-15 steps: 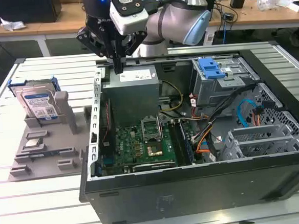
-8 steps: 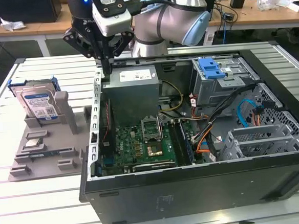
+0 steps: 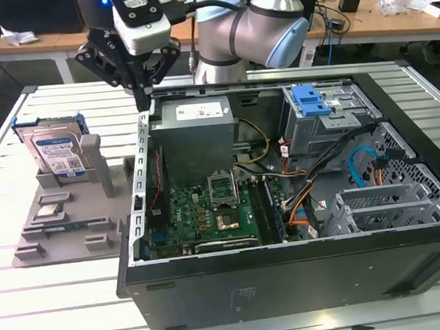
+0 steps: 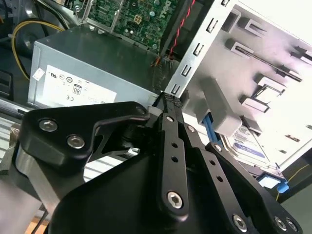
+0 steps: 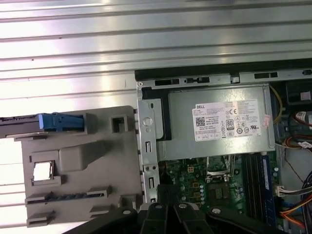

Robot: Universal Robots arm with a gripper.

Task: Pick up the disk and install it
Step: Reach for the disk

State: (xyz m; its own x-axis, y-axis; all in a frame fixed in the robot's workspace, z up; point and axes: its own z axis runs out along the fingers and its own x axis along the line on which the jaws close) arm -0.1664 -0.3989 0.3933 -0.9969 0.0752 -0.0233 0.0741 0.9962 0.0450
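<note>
- Slatted metal tabletop (image 3: 63, 297) up front, with the open case (image 3: 289, 288) lying on it, board facing up.
- Further back, off the case's side on the exterior view's left, there's a grey holder (image 3: 65, 221). The disk (image 3: 55, 152) stands on edge in it, label toward the camera.
- Hand (image 3: 145, 93) hangs over that case wall by the power supply (image 3: 195, 129). It's clenched with nothing in it.
- So the disk sits to the exterior view's left of the hand, near but apart, with the holder's post (image 3: 99, 166) between them.
- First wrist view looks straight down, so the disk (image 5: 53, 122) is just a thin strip, its long edge square to the case wall.
- Second wrist view gets the fingertips (image 4: 169, 100) close up, plus a peek of the disk (image 4: 248, 141) behind the post.
- Way back: cluttered benches (image 3: 390, 6).
</note>
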